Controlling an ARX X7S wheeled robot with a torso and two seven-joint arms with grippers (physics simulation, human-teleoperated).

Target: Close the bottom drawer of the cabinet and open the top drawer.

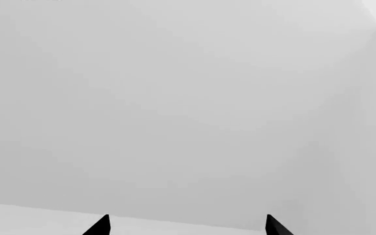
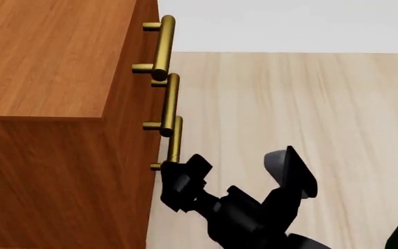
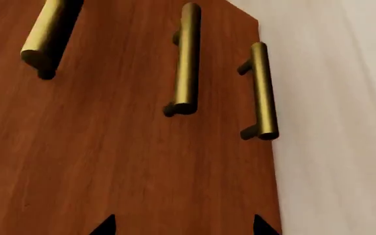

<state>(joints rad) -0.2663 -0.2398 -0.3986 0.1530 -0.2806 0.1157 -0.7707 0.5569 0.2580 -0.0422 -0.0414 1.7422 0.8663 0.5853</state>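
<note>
Can see the left claw spread open, facing only blank grey. Got the cabinet at 9 o'clock in head view, fronts looking flush. Top drawer handle at 11, bottom drawer handle near centre. Down at 6, spotted the right claw, released, one finger just beside that bottom handle. Can't tell about contact.

From my head camera, pale wood-plank floor fills everything from twelve to five o'clock. A plain white wall meets it at twelve. Light is flat and even, nearly shadowless.
</note>
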